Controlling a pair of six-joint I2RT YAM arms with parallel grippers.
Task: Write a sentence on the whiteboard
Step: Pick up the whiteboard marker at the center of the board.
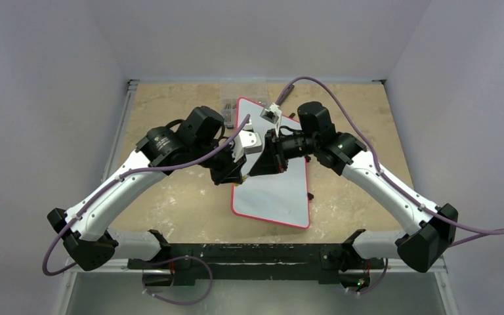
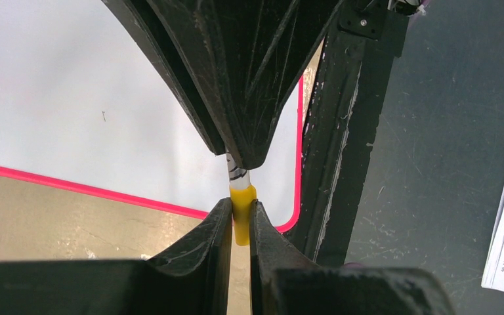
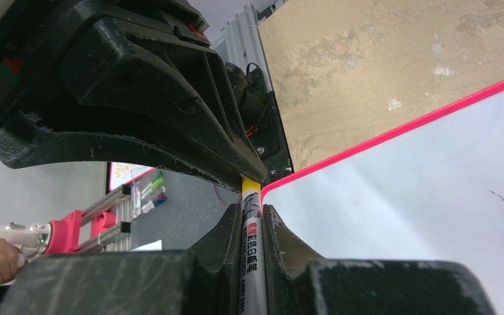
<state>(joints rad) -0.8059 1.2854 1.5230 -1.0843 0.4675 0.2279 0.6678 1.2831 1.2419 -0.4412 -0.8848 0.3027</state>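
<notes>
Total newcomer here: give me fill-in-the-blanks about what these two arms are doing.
The left gripper is shut on the ____ cap of the slim marker pen.
The right gripper is shut on the same ____'s grey printed barrel.
The pale, red-framed rectangular whiteboard bears ____ writing yet.
Missing: yellow; pen; no.

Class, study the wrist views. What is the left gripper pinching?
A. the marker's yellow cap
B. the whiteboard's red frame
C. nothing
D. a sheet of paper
A: the left gripper is shut on the yellow cap, while the right gripper clamps the grey barrel.
</notes>
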